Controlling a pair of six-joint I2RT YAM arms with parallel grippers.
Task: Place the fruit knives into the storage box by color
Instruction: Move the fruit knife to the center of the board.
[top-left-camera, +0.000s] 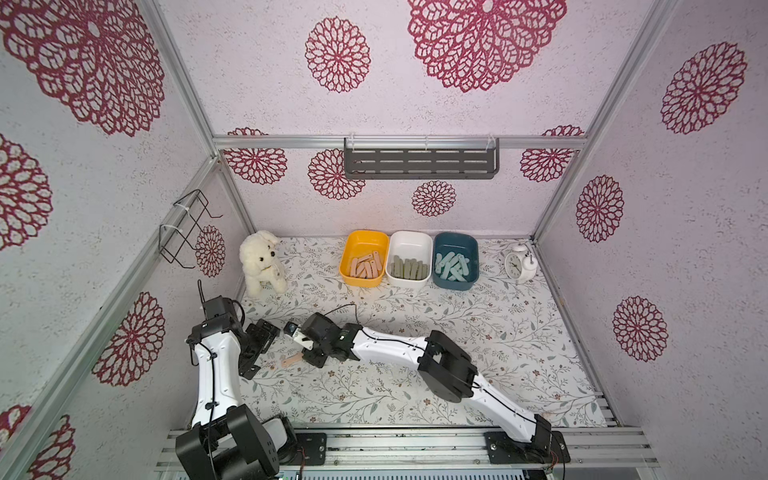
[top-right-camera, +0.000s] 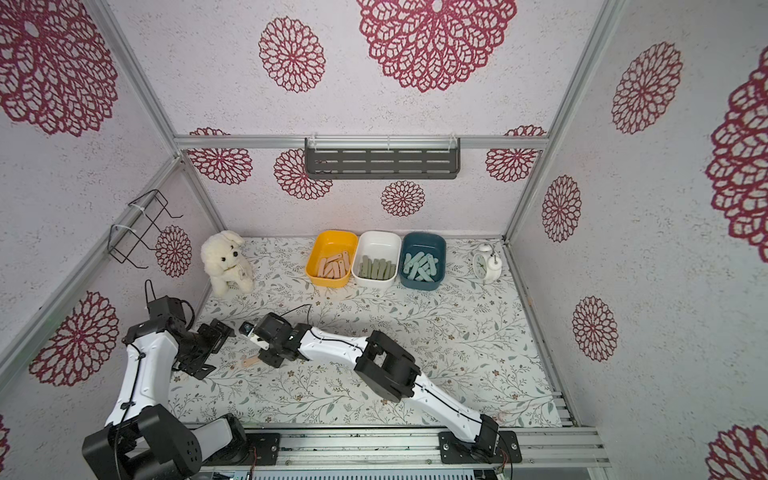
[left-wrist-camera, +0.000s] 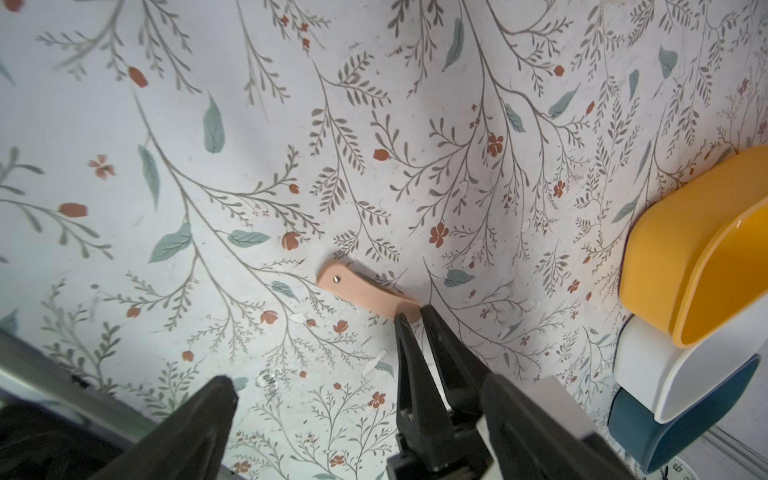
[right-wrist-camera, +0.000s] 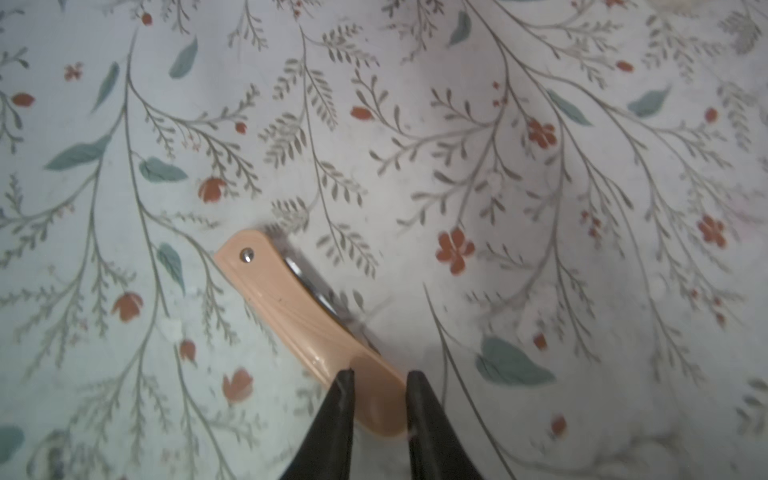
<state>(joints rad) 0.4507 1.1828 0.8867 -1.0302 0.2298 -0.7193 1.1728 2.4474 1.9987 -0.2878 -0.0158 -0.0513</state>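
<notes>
A peach-pink fruit knife (right-wrist-camera: 299, 311) lies on the floral table near the front left, also seen in a top view (top-left-camera: 291, 360) and in the left wrist view (left-wrist-camera: 361, 289). My right gripper (right-wrist-camera: 380, 374) is shut on one end of it, low at the table. My left gripper (top-left-camera: 262, 349) stands open just left of the knife, with nothing between its fingers (left-wrist-camera: 220, 390). At the back stand the storage boxes: yellow (top-left-camera: 368, 233) holding pink knives (top-left-camera: 365, 265), white (top-left-camera: 409, 233) holding olive knives (top-left-camera: 409, 268), and teal (top-left-camera: 453, 284) holding mint knives (top-left-camera: 451, 266).
A white plush dog (top-left-camera: 262, 262) sits at the back left, and a white alarm clock (top-left-camera: 519, 262) at the back right. A grey slotted shelf (top-left-camera: 419, 162) hangs on the back wall, and a black wire rack (top-left-camera: 185, 228) on the left wall.
</notes>
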